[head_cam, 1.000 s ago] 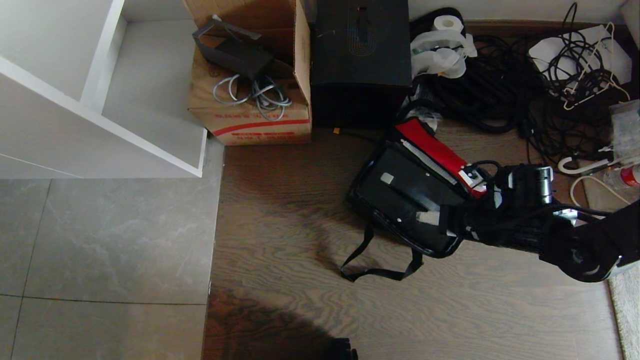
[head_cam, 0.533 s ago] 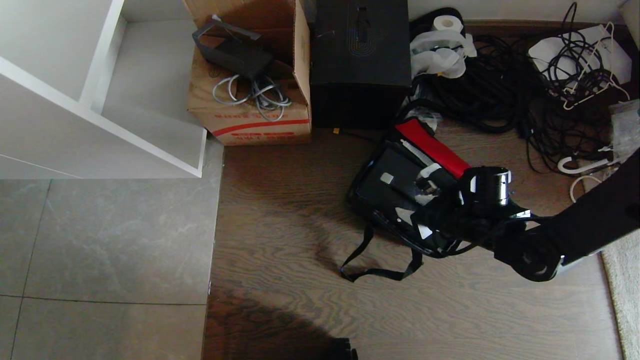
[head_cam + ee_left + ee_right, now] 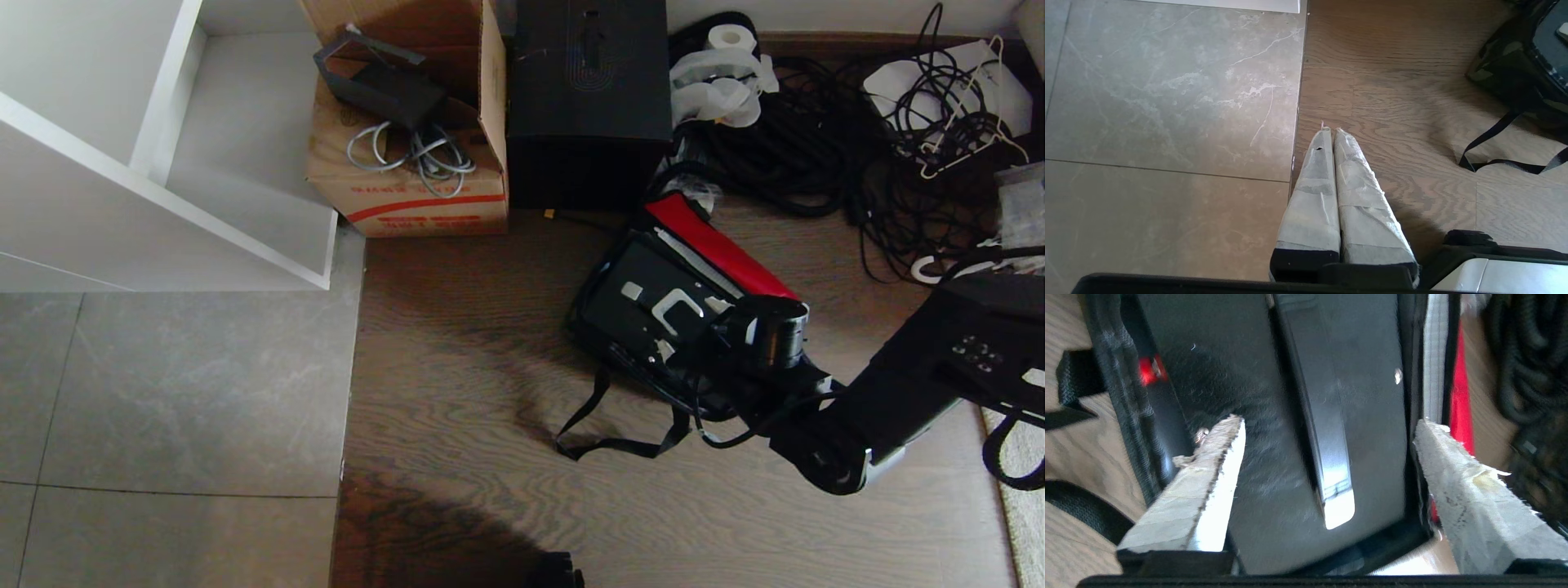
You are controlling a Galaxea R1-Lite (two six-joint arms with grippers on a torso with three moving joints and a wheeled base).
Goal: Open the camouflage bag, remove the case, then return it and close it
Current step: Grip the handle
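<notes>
Camouflage bag lies open on the wooden floor, our case inside it; our right pincer hovers above, spread wide, while our left pincer stays closed.

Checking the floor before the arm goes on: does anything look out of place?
The camouflage bag lies open, red flap thrown back, the case exposed, strap trailing loose. A tangle of black cables sprawls behind it.

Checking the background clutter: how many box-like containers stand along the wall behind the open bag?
2: a brown cardboard carton holding grey cables, and a tall black box touching its right side. Others may be hidden off-frame.
</notes>
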